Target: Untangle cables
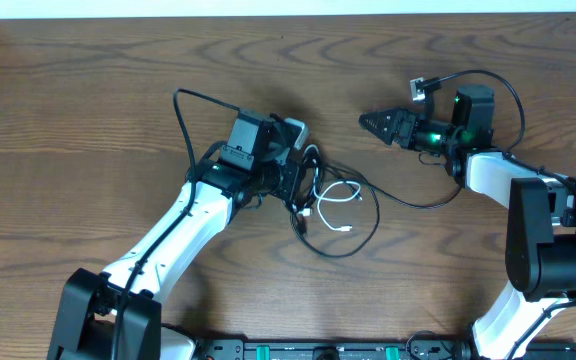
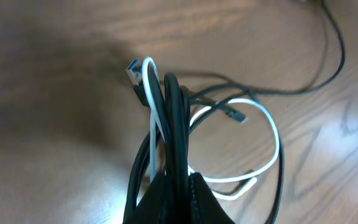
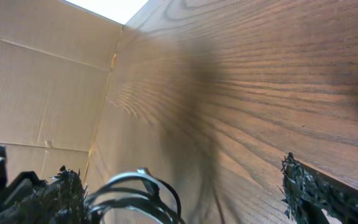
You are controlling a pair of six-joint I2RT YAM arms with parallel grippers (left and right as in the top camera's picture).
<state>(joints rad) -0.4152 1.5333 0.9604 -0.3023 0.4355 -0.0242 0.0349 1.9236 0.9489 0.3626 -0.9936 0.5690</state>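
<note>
left gripper [image 1: 290, 170] is clamped tight on a bundle of cables [image 1: 333, 215], black and white, probably to hold the tangle above the table [image 1: 88, 120]. right gripper [image 1: 373, 122] hovers just beside, jaws wide and empty, likely ready to pull a strand.

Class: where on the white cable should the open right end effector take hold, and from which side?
Grip the white cable at the outer arc of its loop, hanging above the table, away from the left end effector pinching the bundle. Come from above, right side; it looks most exposed there.
</note>
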